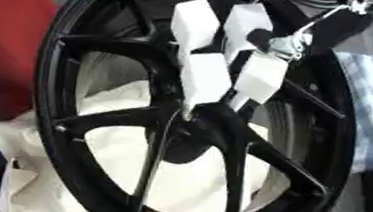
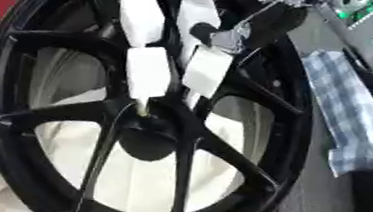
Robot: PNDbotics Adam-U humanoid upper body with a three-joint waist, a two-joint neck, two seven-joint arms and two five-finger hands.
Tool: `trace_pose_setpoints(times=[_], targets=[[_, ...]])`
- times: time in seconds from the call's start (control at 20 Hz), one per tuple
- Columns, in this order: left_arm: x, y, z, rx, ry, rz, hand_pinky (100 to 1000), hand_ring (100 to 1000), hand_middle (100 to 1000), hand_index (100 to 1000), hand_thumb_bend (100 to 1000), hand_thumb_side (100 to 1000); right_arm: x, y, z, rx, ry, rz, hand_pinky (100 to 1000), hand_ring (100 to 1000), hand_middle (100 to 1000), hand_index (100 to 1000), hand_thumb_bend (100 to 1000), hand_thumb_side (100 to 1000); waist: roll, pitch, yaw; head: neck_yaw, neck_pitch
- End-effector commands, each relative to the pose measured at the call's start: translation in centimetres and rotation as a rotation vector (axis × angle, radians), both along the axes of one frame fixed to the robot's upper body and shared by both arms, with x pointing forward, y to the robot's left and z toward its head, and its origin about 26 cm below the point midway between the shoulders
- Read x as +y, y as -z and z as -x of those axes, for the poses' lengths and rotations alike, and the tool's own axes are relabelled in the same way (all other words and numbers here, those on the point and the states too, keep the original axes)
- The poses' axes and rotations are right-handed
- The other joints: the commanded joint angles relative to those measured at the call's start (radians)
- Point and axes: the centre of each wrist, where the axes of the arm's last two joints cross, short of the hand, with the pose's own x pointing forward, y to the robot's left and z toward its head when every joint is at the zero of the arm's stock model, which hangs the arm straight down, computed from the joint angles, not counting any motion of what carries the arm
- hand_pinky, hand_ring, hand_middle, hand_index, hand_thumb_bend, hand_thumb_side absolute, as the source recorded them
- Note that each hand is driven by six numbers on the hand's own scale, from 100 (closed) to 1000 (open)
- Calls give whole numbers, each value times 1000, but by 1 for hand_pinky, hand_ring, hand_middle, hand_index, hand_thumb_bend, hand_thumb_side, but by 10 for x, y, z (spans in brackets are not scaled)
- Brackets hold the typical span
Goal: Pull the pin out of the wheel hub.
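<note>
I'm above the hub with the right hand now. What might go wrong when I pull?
1. The right hand is up to the right of the thin pale stem above the wheel hub. It may be the pin, but no grip on it is confirmed, so the hand might come away empty.
2. The wheel seems to rest on soft white cloth, so it may shift.
3. Spokes nearby could snag the hand.

wheel hub (image 1: 187, 143) centre, on sheet (image 1: 180, 188) | robot hand (image 1: 222, 57) over spokes, perhaps touching | checked cloth (image 2: 351, 122) right
</note>
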Motion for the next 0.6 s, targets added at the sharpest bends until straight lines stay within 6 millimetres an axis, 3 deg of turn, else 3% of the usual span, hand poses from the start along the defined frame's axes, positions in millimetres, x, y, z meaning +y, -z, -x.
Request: trace_pose_setpoints(times=[0.05, 0.25, 0.5, 0.6], targets=[[2, -9, 3, -37, -7, -9, 789, 773, 594, 752, 100, 665, -5, -3, 0, -29, 41, 19, 901, 978, 911, 890, 271, 404, 6, -13, 1, -7, -18], [2, -9, 3, -36, -10, -7, 790, 773, 595, 752, 100, 666, -5, -2, -2, -23, 42, 17, 897, 968, 870, 830, 247, 386, 6, -11, 1, -6, -16], [2, -9, 3, -37, -7, -8, 790, 773, 595, 752, 100, 666, -6, -2, -1, -20, 33, 60, 898, 974, 888, 873, 309, 420, 4, -10, 2, -8, -18], [2, -9, 3, -37, -9, -7, 790, 773, 595, 752, 100, 667, -7, -3, -2, -21, 35, 70, 895, 970, 882, 858, 284, 407, 3, -9, 2, -9, -17]])
